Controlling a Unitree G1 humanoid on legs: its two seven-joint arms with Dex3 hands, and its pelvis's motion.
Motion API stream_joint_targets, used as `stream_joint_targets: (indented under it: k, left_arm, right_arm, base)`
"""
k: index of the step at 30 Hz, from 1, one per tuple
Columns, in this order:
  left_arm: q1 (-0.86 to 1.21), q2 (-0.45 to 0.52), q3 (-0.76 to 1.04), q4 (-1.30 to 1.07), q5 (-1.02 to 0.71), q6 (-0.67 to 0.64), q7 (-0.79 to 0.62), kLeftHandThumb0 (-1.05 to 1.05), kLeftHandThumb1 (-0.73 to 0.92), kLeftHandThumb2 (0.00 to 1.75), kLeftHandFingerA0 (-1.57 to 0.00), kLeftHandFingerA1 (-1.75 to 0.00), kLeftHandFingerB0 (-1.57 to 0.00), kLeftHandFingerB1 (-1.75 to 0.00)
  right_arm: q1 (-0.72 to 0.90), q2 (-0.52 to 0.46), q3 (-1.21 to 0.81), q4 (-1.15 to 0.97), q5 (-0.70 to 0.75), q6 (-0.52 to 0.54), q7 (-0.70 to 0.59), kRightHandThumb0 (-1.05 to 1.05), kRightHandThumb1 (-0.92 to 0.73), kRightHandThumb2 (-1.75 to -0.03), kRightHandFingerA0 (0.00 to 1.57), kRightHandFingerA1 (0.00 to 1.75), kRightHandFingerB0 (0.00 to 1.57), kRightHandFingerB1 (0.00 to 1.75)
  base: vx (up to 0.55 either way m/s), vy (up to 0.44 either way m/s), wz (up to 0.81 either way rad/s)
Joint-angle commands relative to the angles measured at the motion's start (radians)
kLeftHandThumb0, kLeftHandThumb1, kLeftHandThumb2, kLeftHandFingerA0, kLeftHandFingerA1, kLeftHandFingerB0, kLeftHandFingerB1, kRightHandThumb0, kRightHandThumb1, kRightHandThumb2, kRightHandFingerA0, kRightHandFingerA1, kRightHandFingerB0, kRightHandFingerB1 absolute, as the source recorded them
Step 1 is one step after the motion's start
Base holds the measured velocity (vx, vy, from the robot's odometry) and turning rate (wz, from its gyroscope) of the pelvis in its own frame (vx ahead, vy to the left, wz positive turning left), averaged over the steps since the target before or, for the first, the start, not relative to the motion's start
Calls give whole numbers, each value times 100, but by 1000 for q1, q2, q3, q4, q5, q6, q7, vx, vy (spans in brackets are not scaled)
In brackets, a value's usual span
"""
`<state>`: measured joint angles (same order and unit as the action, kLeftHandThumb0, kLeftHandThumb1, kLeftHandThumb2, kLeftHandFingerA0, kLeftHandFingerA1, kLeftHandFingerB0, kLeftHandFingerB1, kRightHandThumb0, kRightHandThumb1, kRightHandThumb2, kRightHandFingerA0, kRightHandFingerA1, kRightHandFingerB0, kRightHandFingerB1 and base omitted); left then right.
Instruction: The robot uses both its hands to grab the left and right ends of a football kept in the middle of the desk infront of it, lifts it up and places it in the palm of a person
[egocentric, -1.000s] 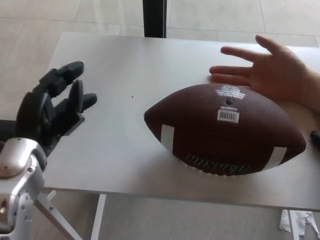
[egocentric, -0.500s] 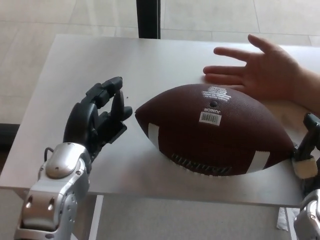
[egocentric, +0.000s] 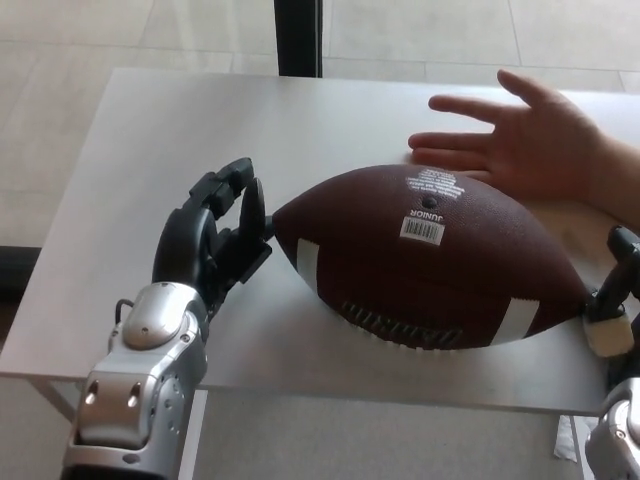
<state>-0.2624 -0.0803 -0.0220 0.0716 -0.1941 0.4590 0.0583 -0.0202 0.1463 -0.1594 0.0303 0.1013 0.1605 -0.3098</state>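
A brown football (egocentric: 430, 260) with white stripes and a barcode label lies on the white desk (egocentric: 200, 120), its long axis running left to right. My left hand (egocentric: 215, 240) is open, fingers spread, right at the ball's left tip and seeming to touch it. Only part of my right hand (egocentric: 612, 300) shows at the picture's right edge, against the ball's right end; its finger state is unclear. A person's open hand (egocentric: 530, 140) rests palm up on the desk just behind the ball.
The desk's front edge (egocentric: 300, 390) runs just below the ball. A dark post (egocentric: 298, 35) stands behind the desk. Tiled floor surrounds it.
My left hand has moved right, closing the gap to the ball's left tip. My right hand has moved further into view, while the ball and the person's hand have barely moved over the last half second.
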Motion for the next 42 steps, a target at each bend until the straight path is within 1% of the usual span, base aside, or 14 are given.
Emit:
stream_joint_targets:
  k: [1, 2, 6, 9, 11, 12, 13, 16, 18, 19, 20, 26, 41, 42]
  left_arm:
    - [-6, -6, 6, 46, 29, 28, 24, -85, 92, 76, -17, -51, -10, -30]
    - [-13, -6, 5, 58, 30, 34, 23, -37, 49, 111, -3, -52, 0, -50]
    - [-28, -17, -2, 98, 28, 44, 7, -91, 92, 78, -4, -45, -6, -24]
    - [-46, -41, 0, 130, 13, 54, 0, -88, 79, 121, -5, -52, -11, -22]
    - [-63, -62, 2, 150, 10, 63, 8, -89, 80, 116, -9, -55, -7, -32]
    - [-70, -69, 4, 154, 11, 66, 12, -93, 92, 81, -14, -55, -9, -27]
    - [-80, -80, 7, 162, 6, 70, 14, -96, 92, 80, -15, -57, -10, -27]
    - [-111, -121, 28, 186, -14, 83, 21, -89, 81, 119, -15, -60, -4, -36]
    - [-133, -142, 30, 200, -12, 88, 23, -95, 92, 83, -13, -57, -8, -27]
    - [-141, -157, 40, 209, -17, 78, 28, -89, 80, 118, -12, -59, -5, -34]
    - [-148, -172, 55, 216, -29, 74, 33, -92, 92, 79, -12, -63, -8, -29]
    - [-170, -277, 153, 226, -81, 37, 91, -91, 80, 118, -15, -65, -6, -38]
    - [-136, -437, 221, 362, -154, -114, 179, -92, 92, 80, -12, -67, -14, -32]
    - [-139, -447, 221, 386, -161, -130, 174, -93, 92, 80, -13, -70, -13, -34]
  right_arm:
    - [-43, -18, 24, -28, -38, 58, -2, -89, -76, -111, 42, 66, 31, 46]
    - [-50, -23, 30, -36, -42, 68, 4, -86, -91, -68, 43, 60, 36, 31]
    - [-77, -32, 40, -59, -46, 100, 5, -90, -75, -86, 41, 60, 31, 39]
    - [-107, -26, 29, -60, -35, 119, -9, -84, -90, -68, 45, 54, 35, 31]
    - [-116, -30, 36, -58, -45, 115, -4, -91, -78, -113, 43, 64, 28, 45]
    - [-121, -34, 44, -55, -54, 120, -1, -86, -91, -68, 46, 58, 33, 32]
    - [-122, -33, 50, -57, -57, 129, 0, -93, -78, -112, 44, 64, 28, 45]
    - [-124, -23, 63, -57, -64, 137, -3, -93, -77, -112, 44, 66, 32, 46]
    - [-125, -16, 66, -50, -65, 130, -3, -93, -77, -111, 43, 66, 32, 46]
    - [-125, -13, 66, -47, -66, 126, -3, -86, -89, -67, 47, 65, 38, 33]
    - [-123, -11, 66, -45, -65, 121, -1, -85, -89, -67, 47, 66, 38, 32]
    - [-116, -7, 77, -15, -82, 91, -5, -82, -90, -67, 47, 65, 35, 31]
    - [-203, -132, 205, 74, -102, -158, 198, -88, -80, -64, 38, 69, 21, 30]
    - [-218, -134, 220, 74, -107, -161, 202, -93, -69, -102, 39, 74, 16, 43]
  base:
    - [0, 0, 0]
    - [0, 0, 0]
    - [0, 0, 0]
    - [0, 0, 0]
    - [0, 0, 0]
    - [0, 0, 0]
    - [0, 0, 0]
    - [0, 0, 0]
    - [0, 0, 0]
    - [0, 0, 0]
    - [0, 0, 0]
    - [0, 0, 0]
    - [0, 0, 0]
    - [0, 0, 0]
